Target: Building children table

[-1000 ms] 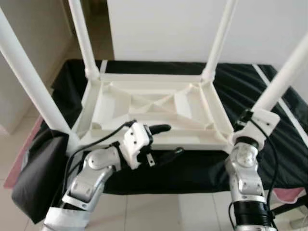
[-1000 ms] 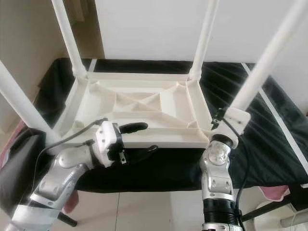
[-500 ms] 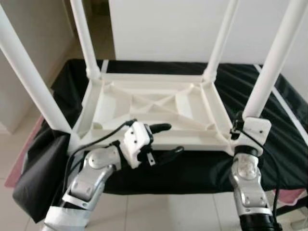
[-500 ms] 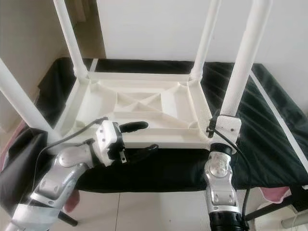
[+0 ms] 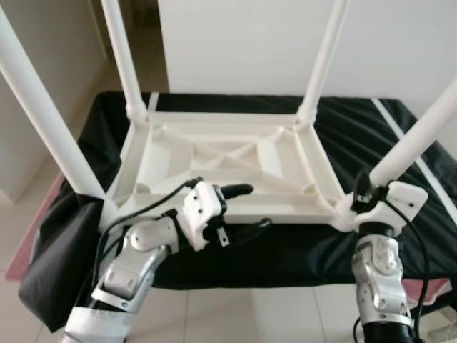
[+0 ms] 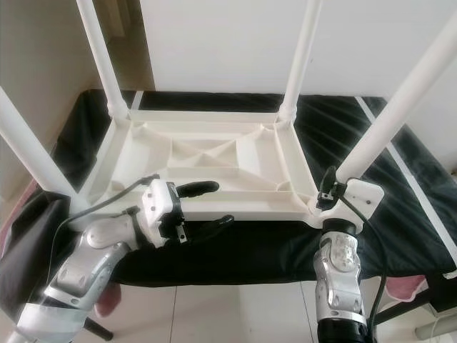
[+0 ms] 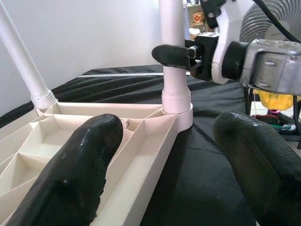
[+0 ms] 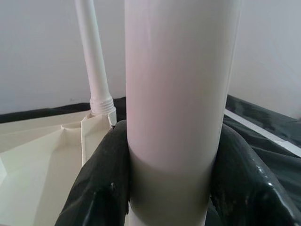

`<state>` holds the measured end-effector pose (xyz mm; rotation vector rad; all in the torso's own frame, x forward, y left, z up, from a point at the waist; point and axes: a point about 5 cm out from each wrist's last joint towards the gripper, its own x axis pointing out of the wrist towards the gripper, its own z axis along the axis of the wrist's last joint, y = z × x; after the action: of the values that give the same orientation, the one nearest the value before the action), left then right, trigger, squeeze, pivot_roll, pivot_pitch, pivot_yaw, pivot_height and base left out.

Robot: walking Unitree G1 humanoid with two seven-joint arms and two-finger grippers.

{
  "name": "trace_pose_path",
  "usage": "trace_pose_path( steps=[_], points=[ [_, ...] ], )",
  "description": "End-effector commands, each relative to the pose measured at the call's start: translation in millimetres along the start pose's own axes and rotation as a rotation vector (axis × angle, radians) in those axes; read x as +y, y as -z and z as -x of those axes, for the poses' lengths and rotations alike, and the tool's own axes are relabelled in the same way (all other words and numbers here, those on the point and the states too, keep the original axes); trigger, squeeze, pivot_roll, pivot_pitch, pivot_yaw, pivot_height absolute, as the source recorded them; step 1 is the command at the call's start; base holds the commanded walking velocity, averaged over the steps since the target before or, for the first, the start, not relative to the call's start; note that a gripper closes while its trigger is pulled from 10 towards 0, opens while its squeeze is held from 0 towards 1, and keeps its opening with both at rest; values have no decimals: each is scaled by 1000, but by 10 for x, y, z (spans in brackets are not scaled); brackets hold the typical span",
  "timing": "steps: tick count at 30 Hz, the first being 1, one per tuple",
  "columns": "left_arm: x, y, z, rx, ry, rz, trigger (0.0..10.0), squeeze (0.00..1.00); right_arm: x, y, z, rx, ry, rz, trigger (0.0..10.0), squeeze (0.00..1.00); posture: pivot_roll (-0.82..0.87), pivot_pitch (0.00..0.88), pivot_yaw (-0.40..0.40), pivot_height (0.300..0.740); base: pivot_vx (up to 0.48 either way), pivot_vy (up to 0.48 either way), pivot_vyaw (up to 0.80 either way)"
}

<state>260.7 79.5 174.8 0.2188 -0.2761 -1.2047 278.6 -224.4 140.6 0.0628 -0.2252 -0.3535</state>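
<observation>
Right gripper [image 8: 167,188] is clamped round the near-right leg [image 5: 421,132], just above its socket on the upturned white tabletop [image 5: 228,161], which lies on a black-covered table [image 5: 357,121]. We judge we're seating/twisting this last leg; next it needs straightening, since it tilts. Left gripper [image 5: 246,207] w/ fingers spread straddles the near rim. Cable [image 5: 143,211] nearby.

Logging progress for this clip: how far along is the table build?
Done: three white legs stand in the corner sockets of the upturned tabletop. In hand: the right gripper is shut on the fourth leg at the near right corner socket; the left gripper is open at the near rim. Left: finishing that leg, flipping the table.
</observation>
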Motion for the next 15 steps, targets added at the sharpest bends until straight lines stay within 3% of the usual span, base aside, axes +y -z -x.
trace_pose_path(
  steps=[1, 8, 15],
  points=[
    [-2, 5, -1, 1, 8, -6, 10000, 0, -193, 451, 146, 265, 65, 39, 10000, 0, -41, 32, 18, 740, 0, 0, 0],
    [-1, 0, 3, 2, 4, -8, 10000, 0, -189, 456, 17, 348, 10, 141, 10000, 0, -38, 32, 14, 740, 0, 0, 0],
    [0, -3, 4, 2, -1, -9, 10000, 0, -147, 488, 41, 365, -31, 172, 10000, 0, -34, 33, 9, 740, 0, 0, 0]
  ],
)
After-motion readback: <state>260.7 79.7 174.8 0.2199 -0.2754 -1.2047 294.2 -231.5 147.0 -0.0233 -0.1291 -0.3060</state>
